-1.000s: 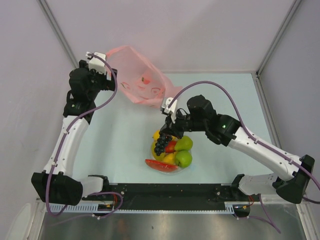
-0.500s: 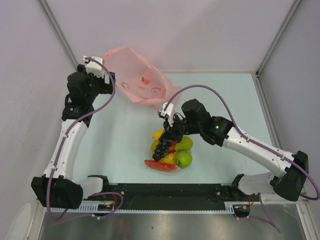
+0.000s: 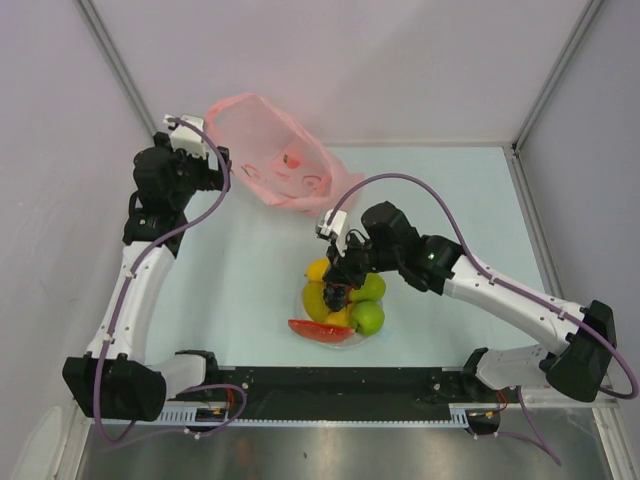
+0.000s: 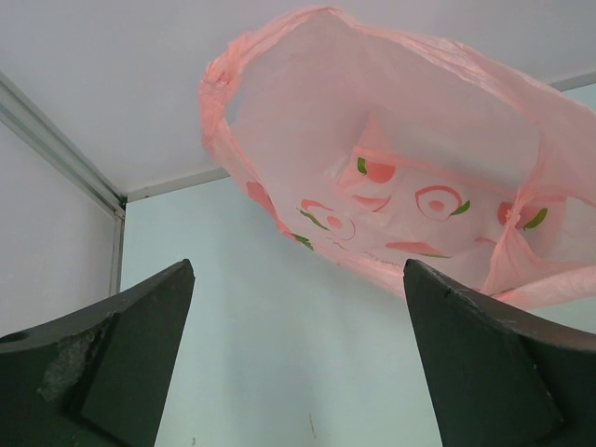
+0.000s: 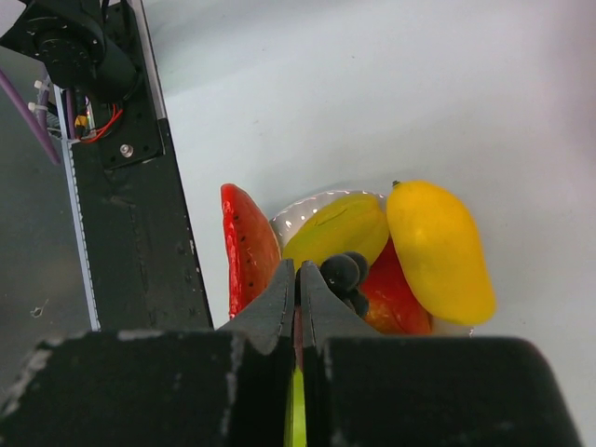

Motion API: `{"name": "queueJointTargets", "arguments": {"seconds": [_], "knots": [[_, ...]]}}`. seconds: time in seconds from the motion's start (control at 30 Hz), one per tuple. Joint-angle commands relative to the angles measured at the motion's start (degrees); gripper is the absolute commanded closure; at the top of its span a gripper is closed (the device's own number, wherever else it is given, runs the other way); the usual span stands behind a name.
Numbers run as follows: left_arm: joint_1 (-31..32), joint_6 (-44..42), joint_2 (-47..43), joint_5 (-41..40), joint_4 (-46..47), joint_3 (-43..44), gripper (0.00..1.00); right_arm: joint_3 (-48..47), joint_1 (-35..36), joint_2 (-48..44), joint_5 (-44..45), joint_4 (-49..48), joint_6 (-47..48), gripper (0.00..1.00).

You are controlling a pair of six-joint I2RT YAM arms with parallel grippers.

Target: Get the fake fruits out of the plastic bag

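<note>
Top: pale-green bench (image 3: 450, 190), grey walls (image 3: 400, 60); left pincer (image 3: 220, 158) released, bag (image 3: 285, 165) just ahead; right pincer (image 3: 338, 287) clenched over fruits (image 3: 366, 316).
Left wrist: bag mouth faces the pincer.
Right wrist: grapes (image 5: 343, 273) just beside the tips, bowl (image 5: 296, 212) beyond.

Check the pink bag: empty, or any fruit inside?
Looks empty: the left wrist view looks through the open mouth of the plastic bag and shows only flat printed shapes; its lowest folds are hidden.
</note>
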State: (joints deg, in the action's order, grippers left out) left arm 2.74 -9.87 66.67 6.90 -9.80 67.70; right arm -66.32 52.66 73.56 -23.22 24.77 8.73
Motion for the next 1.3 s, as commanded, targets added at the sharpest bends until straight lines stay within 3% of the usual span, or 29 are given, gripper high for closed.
{"name": "queueJointTargets", "arguments": {"seconds": [0.0, 0.4, 0.63, 0.73, 1.27], "knots": [[-0.7, 1.8, -1.4, 1.7, 1.9, -0.4, 0.0, 0.2, 0.3, -0.3, 0.2, -2.5, -0.4, 1.0], [-0.8, 2.9, -0.7, 2.9, 2.2, -0.7, 0.0, 3.3, -0.8, -0.7, 2.2, -1.8, -0.4, 0.99], [-0.8, 3.8, 0.2, 3.7, 2.5, -0.6, 0.0, 3.8, -1.2, -0.7, 3.4, -2.1, -1.0, 0.66], [-0.8, 4.2, 0.5, 4.2, 2.6, -0.6, 0.0, 4.3, -1.3, -0.8, 3.9, -2.1, -0.9, 0.6], [-0.8, 5.6, 1.2, 6.2, 2.9, -1.4, 0.0, 5.6, -2.2, -2.6, 4.0, -3.2, 0.1, 0.55]]}}
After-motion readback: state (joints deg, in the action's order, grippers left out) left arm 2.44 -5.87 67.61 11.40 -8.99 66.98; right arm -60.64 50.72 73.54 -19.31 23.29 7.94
